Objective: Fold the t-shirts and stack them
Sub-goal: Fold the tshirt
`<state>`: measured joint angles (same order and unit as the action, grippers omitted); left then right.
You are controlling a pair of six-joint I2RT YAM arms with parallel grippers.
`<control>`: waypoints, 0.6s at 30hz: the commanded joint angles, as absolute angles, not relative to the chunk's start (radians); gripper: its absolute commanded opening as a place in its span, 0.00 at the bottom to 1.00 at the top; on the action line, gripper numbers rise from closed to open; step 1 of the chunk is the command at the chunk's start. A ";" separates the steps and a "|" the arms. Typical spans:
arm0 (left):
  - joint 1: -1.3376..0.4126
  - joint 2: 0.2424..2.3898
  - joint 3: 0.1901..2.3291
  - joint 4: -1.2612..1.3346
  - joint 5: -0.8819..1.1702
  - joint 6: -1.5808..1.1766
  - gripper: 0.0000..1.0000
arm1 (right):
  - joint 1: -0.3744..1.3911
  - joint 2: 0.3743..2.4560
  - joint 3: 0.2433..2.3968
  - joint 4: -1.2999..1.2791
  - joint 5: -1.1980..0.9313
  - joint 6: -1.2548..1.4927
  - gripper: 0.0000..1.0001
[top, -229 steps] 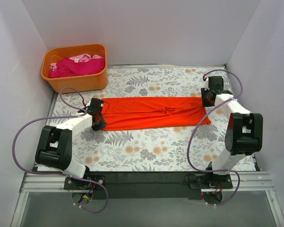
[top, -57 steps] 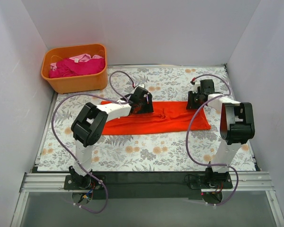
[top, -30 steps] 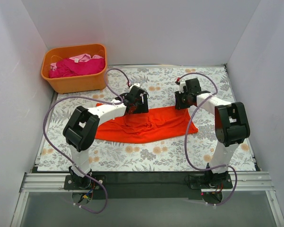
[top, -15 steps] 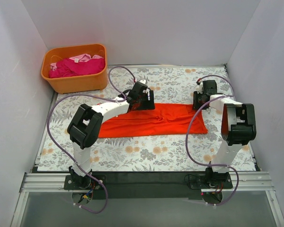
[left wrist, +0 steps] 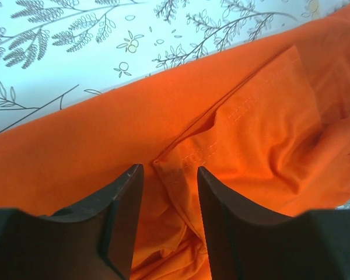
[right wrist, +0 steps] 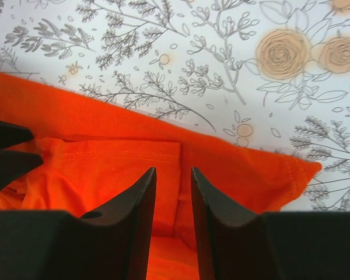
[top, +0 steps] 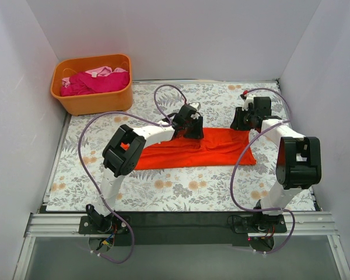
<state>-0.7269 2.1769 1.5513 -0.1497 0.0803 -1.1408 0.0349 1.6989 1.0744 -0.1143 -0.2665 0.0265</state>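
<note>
The bright orange-red t-shirt (top: pixel 186 153) lies as a long folded strip across the middle of the floral table. My left gripper (top: pixel 192 127) sits on its far edge near the middle. In the left wrist view (left wrist: pixel 166 169) its jaws are closing on a bunched fold of the shirt (left wrist: pixel 105 128). My right gripper (top: pixel 243 121) is at the shirt's far right end. In the right wrist view (right wrist: pixel 174 170) its jaws are part open over the hemmed fabric (right wrist: pixel 105 157). A magenta pink t-shirt (top: pixel 96 81) and a pale pink one (top: pixel 99 71) lie crumpled in the tub.
The rigid orange plastic tub (top: pixel 93 100) stands at the far left corner. White walls close in the table on the left, back and right. The floral cloth (top: pixel 181 189) covers the table in front of the shirt.
Both grippers have moved right along the shirt's far edge. The shirt, bunched and sagging a second ago, is now drawn out flatter and lies farther right.
</note>
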 commanded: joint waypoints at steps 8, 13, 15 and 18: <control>-0.733 2.204 1.621 -0.155 0.091 -1.132 0.35 | 0.051 1.735 1.060 -0.077 -0.386 0.012 0.33; -0.735 2.215 1.634 -0.155 0.091 -1.131 0.34 | 0.054 1.770 1.072 -0.077 -0.373 0.009 0.33; -0.736 2.223 1.638 -0.155 0.098 -1.134 0.32 | 0.055 1.781 1.075 -0.077 -0.362 0.005 0.32; -0.738 2.235 1.647 -0.155 0.104 -1.138 0.29 | 0.054 1.790 1.081 -0.077 -0.344 0.005 0.32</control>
<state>-0.7311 2.2139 1.6112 -0.1555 0.0906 -1.1419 0.0521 1.7870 1.0504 -0.1020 -0.3553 0.0204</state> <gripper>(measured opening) 0.297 0.324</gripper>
